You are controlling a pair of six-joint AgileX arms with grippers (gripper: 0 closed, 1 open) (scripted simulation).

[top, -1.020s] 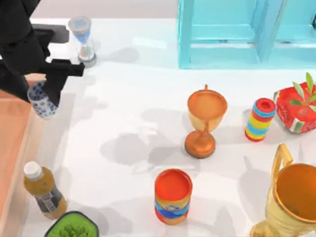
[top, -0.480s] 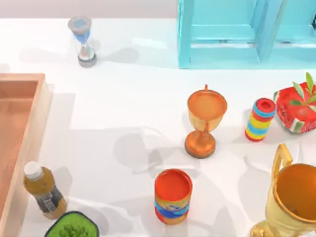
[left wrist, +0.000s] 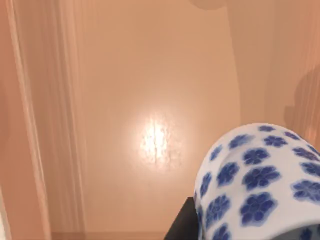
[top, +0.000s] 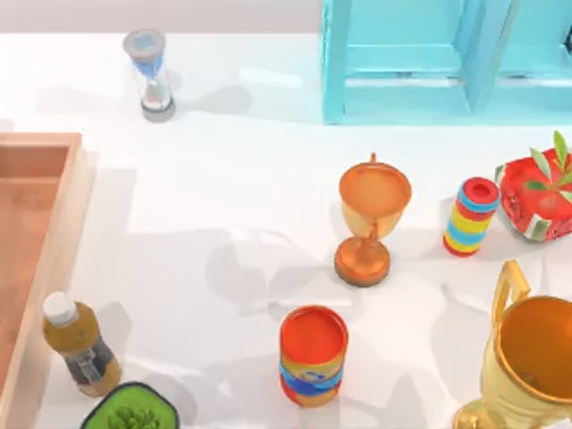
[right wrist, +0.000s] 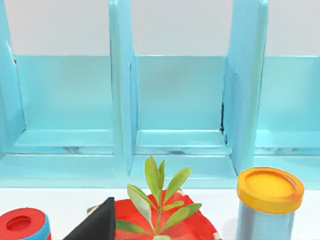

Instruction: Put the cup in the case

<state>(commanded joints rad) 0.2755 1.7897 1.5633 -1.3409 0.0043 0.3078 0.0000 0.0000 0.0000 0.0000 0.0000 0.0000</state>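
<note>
Since 1.0 s ago left arm and cup are gone from top view, carried left over case (top: 54,232) | cup (left wrist: 260,175) is pinched by left gripper above case floor | lowering upright before release is advised | right gripper fingers cannot be told, parked near cabinet (right wrist: 180,100)

case floor (left wrist: 150,100) bare | bottle (top: 79,345) beside case rim (top: 54,268)

Lighting is bright and even; soft shadows fall on the table (top: 223,179); glare marks the case (left wrist: 155,140) floor.
</note>
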